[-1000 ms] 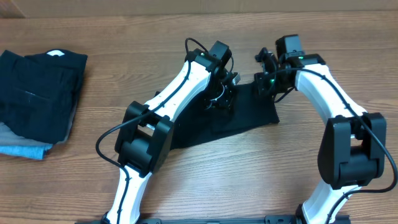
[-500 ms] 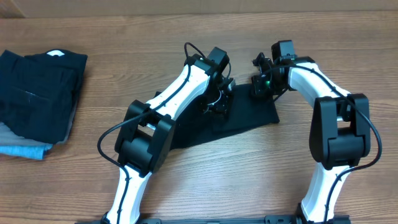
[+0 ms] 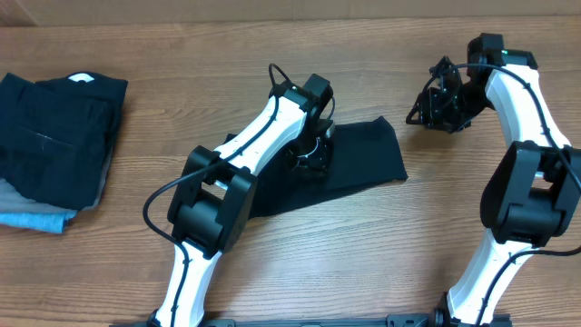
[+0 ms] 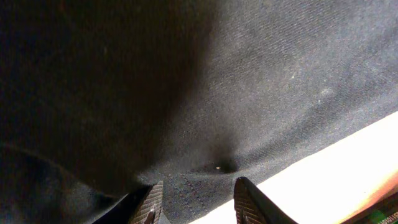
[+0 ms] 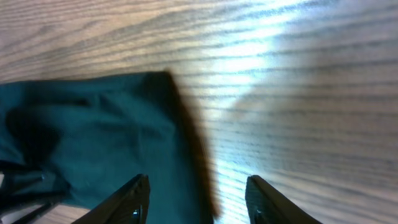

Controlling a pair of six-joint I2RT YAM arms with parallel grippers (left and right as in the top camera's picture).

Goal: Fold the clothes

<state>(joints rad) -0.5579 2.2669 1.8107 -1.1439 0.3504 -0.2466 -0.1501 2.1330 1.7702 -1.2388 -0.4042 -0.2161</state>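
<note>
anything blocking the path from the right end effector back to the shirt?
Nothing visible. Only bare table lies between the right end effector, jaws open and empty, and the black T-shirt. The left end effector sits over the shirt's far side, out of that path.

I locate the shirt (image 3: 368,156) flat on the table (image 3: 408,259) at centre, its left part under the left arm. The left gripper (image 3: 311,154) sits over the shirt, close to one edge. The wrist view does not confirm whether it touches the fabric. The right gripper (image 3: 425,107) stands to the right of and behind the shirt, apart from it, over the table. A stack (image 3: 54,127) of folded garments lies at the table's far left, well apart from the shirt.
</note>
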